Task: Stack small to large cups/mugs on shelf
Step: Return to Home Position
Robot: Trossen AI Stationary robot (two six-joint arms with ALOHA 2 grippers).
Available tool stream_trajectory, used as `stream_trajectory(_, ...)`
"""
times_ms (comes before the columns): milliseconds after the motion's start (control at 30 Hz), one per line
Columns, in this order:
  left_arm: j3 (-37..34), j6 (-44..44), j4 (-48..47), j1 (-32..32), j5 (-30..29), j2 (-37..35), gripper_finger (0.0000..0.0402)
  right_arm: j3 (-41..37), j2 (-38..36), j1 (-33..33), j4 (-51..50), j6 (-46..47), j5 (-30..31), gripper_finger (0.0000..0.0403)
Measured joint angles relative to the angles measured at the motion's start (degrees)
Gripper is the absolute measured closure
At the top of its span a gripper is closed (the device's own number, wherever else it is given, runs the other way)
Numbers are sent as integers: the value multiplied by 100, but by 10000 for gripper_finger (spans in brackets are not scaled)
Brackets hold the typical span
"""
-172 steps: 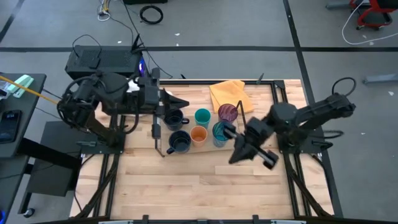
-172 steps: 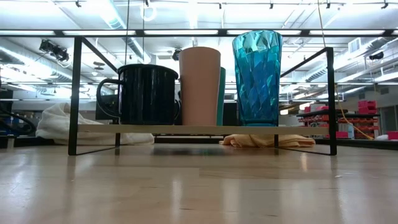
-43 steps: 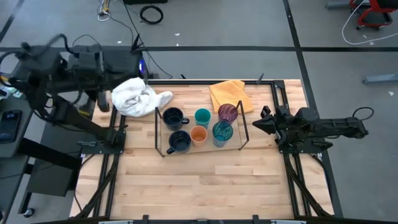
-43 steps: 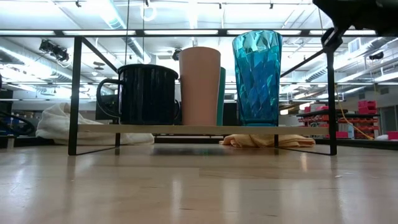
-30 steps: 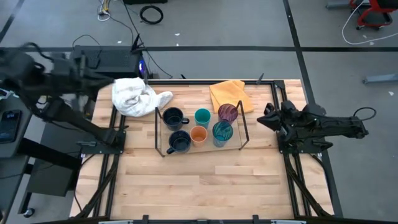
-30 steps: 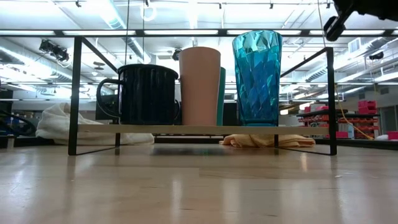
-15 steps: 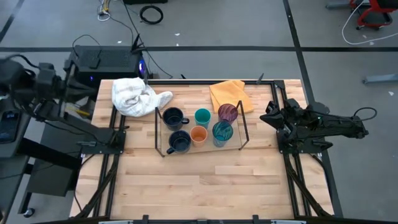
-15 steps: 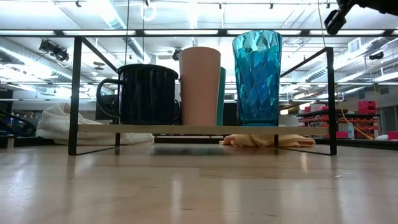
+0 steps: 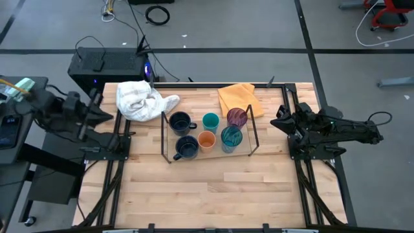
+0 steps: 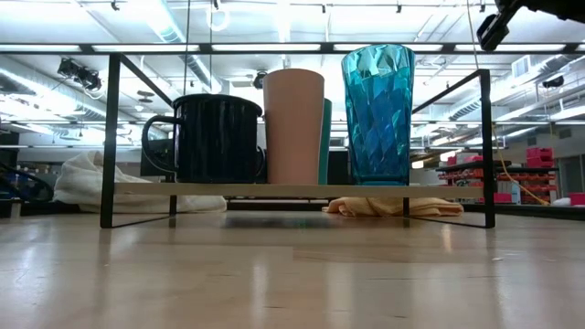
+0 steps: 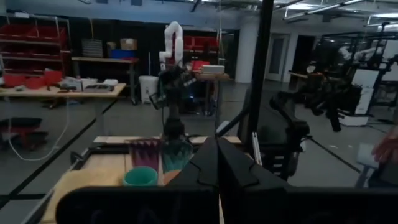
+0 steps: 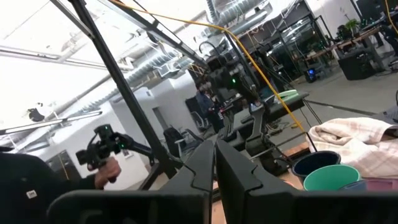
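Left jaws: pressed together with nothing between them, as the left wrist view shows.
Right jaws: likewise together and empty, in the right wrist view.
Left arm [image 9: 65,111]: folded off the worktop's left edge, well apart from the shelf.
Right arm [image 9: 323,128]: lies by the worktop's right edge, its tip near the shelf's right-hand rail but not touching it.
Shelf [image 9: 207,155]: sits mid-worktop [image 9: 207,194] and carries all six vessels in two rows.
Back row: dark navy mug [image 9: 179,122], teal cup [image 9: 210,121], purple tumbler [image 9: 237,117].
Front row: second navy mug [image 9: 186,147], orange cup [image 9: 206,140], patterned teal tumbler [image 9: 231,137].
Nearby: a white cloth [image 9: 139,100] just beside the shelf's back left corner, and a yellow cloth [image 9: 238,97] behind it.
Progress: the placing looks finished; only parking the arms seems left.
Risk, right side: a low or wide swing could clip the wire rail, jolt the board and tip the tall tumblers, which stand nearest that arm.
Risk, left side: small, since the only thing near that arm is the white cloth, which it could drag against the shelf.
Risk, cups: they stand close together, so one toppling may knock its neighbour.
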Motion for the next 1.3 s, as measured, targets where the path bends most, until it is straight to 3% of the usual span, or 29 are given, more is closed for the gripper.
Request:
stream_trajectory(433,-2501,-111,1743,0,90,-1285,401,0,0,-1,2,0,0,380)
stream_trajectory(533,-2796,-205,1739,0,-27,-1278,401,0,2,-1,-2,0,0,380)
stream_trajectory(867,-4027,-432,2982,-2,-75,-1279,400,0,4,-1,-2,0,-2,380)
stream_trajectory(1300,-4762,-571,3726,-2,-65,-1279,400,0,17,0,-3,2,0,380)
